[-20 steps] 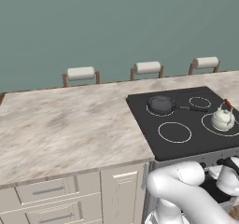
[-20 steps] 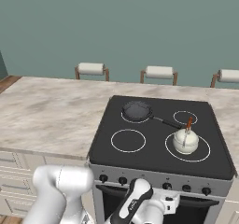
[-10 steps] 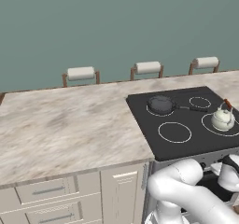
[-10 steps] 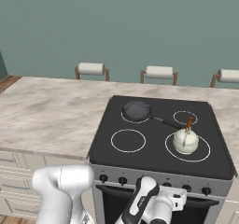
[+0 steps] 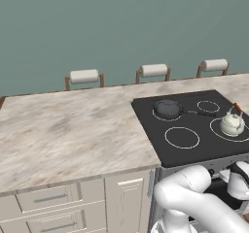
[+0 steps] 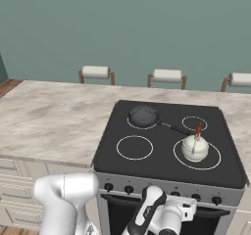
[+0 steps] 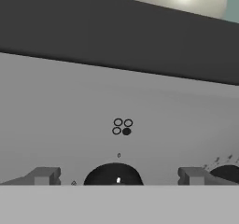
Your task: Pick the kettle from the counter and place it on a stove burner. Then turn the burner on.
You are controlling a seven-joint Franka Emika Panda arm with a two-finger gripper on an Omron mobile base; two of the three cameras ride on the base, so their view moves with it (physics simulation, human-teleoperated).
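White arm folded low ahead of its base, elbow raised, forearm reaching forward and down. Gripper level, its two dark fingertips spread wide apart with a black stove knob between them. In the right base view the wrist and hand sit low.
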